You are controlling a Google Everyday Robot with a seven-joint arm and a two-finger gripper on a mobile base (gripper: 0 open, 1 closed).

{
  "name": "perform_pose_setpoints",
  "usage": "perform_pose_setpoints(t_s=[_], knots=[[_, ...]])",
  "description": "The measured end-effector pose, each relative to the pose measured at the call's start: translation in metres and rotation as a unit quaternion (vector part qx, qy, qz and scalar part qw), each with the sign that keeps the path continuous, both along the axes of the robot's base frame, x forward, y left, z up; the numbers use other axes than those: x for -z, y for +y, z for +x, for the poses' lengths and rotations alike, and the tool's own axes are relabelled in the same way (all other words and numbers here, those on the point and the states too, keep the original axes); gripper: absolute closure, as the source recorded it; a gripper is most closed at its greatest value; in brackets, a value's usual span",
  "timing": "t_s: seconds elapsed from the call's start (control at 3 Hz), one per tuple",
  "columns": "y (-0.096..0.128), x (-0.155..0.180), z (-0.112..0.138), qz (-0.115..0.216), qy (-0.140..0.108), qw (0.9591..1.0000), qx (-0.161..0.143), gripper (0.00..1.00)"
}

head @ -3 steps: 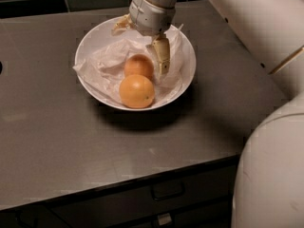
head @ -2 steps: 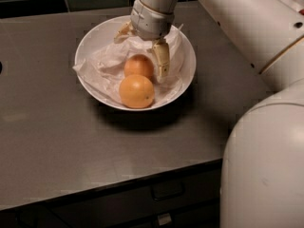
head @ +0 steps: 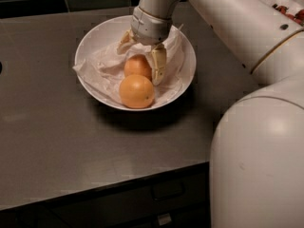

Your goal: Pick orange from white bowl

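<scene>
Nearest me in the white bowl (head: 88,37), toward the table's far edge, lay the brighter orange (head: 137,91). Just behind it sat the duller orange (head: 137,65) I wanted. The gripper (head: 141,56) hung over it, spread wide and holding nothing. I judged I should lower squarely, then close gently, clear of the paper (head: 102,68).

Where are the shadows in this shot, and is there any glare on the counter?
Camera view: the white bowl casts a dark shadow on the counter, front and right. Camera view: faint sheen on the counter's near part, no harsh glare. Camera view: the hand, down in the bowl, shades the orange; the front orange is brighter.
</scene>
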State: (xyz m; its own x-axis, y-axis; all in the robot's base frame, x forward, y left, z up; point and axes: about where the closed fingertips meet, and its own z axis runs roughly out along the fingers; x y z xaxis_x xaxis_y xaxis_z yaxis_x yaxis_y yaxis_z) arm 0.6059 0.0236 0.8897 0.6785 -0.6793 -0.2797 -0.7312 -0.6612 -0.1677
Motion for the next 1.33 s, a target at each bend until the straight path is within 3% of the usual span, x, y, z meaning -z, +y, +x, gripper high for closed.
perform_pose_setpoints(t_s=[1.33], knots=[[0.006, 0.017, 0.008, -0.010, 0.015, 0.9997, -0.017, 0.22]])
